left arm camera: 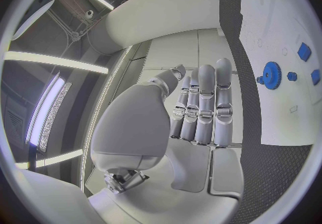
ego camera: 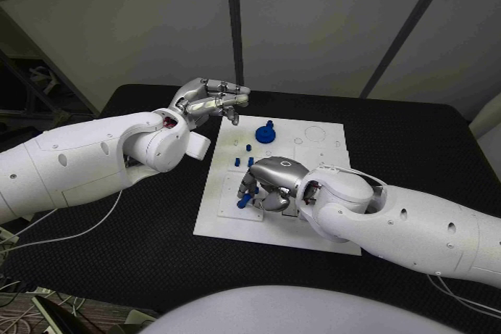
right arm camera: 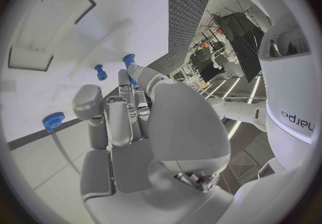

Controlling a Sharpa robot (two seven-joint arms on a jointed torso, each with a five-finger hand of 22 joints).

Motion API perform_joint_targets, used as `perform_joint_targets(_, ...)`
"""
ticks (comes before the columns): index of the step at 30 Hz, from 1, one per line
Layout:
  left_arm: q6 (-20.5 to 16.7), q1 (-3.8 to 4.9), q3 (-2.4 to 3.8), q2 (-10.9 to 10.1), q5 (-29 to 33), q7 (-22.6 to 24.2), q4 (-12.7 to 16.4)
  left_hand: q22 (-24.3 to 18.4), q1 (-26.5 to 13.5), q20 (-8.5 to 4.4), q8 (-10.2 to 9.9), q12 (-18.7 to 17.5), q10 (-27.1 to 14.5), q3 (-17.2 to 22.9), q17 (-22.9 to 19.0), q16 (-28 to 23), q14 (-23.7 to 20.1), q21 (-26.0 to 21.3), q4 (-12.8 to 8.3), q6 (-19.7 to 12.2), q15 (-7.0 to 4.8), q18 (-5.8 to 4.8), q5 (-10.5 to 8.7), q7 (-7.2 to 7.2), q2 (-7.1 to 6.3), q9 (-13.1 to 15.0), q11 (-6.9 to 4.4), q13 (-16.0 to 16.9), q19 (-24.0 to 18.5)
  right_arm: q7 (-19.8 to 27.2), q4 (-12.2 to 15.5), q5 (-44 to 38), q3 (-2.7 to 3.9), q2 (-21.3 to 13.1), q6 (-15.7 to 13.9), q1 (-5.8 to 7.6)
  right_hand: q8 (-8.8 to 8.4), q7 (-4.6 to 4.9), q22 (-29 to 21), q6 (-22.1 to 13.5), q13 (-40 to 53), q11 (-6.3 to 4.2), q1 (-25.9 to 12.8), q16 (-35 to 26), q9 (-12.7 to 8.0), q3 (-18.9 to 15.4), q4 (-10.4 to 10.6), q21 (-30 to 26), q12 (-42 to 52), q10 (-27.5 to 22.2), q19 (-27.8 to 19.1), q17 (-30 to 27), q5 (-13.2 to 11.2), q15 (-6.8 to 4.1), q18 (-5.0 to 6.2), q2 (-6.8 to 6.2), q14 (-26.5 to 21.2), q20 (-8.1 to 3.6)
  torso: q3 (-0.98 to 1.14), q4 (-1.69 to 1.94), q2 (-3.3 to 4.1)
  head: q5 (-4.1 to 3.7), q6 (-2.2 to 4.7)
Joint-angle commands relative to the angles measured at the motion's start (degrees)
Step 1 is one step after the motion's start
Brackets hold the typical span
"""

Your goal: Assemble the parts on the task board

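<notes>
head view – board: white board (ego camera: 313, 225) mid-table, near right corner visible just below right arm.
head view – left hand: left hand (ego camera: 212, 99) off the board's far left corner, fingers straight and together, nothing visible in them.
head view – right hand: right hand (ego camera: 274, 183) low over the board's left half, a peg (ego camera: 243, 201) at its fingertips; grip hard to confirm.
head view – parts: gear (ego camera: 266, 134) near the far edge; small pegs (ego camera: 243, 161) between gear and right hand.
left wrist view: fingers (left arm camera: 204, 103) straight and side by side, empty; gear (left arm camera: 271, 75) and small blue pieces (left arm camera: 304, 51) on the board, partly cut off.
right wrist view: fingers (right arm camera: 118, 119) bent together, peg (right arm camera: 129, 64) beyond the tips, contact unclear; another peg (right arm camera: 101, 72) and gear (right arm camera: 53, 121) on the board.
</notes>
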Motion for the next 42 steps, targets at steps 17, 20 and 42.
perform_joint_targets(17,0.6,0.09,0.05,0.1,0.1,0.2,0.1,-0.1,0.1,0.22,0.0,0.2,-0.4,-0.3,-0.1,0.0,-0.2,-0.2,0.1,-0.2,0.29,-0.57,-0.2,0.0,0.52,-0.1,0.18,0.1,0.0,-0.3,-0.4,-1.5,-1.75,1.0,0.6,0.06,-2.62,1.63,-0.7,-4.3,-1.0,1.91,-2.6,0.4,-1.0,-1.5,0.8,-0.8,-3.8,-5.0,-0.9,0.3,1.2,1.48,-0.46,-1.76,2.2,1.25,0.01,0.01,-0.01,-0.07,0.12)
perform_joint_targets(20,0.7,0.09,0.05,0.1,0.1,0.2,0.0,-0.1,0.1,0.22,0.0,0.2,-0.4,-0.3,-0.1,0.0,-0.2,-0.2,0.1,-0.2,0.29,-0.57,-0.2,0.0,0.52,-0.1,0.18,0.1,0.0,-0.1,-0.3,-1.5,-1.77,1.0,-0.4,0.06,-2.99,1.46,-1.1,-6.7,-1.4,2.27,-3.0,0.8,-1.6,-1.9,0.9,-1.2,-4.5,-7.5,-1.3,0.8,1.3,1.83,-0.34,-2.48,2.3,1.64,0.03,-0.04,0.0,-0.08,0.15)
perform_joint_targets(42,1.2,0.08,0.04,0.2,0.1,-0.1,-0.2,-0.1,0.1,0.24,0.0,0.3,-0.5,-0.5,-0.1,0.1,-0.3,-0.3,0.2,-0.3,0.32,-0.56,-0.21,0.02,0.56,-0.1,0.2,0.1,0.0,6.3,2.1,3.6,-1.75,-2.8,-17.6,0.05,-2.81,-0.45,-8.8,-14.1,-1.5,3.73,-2.2,-3.1,-3.0,-6.2,0.5,-6.9,-0.2,-15.9,-7.9,-6.4,1.4,3.22,1.29,-2.74,-1.3,3.13,0.03,-0.02,-0.04,-0.75,0.62)
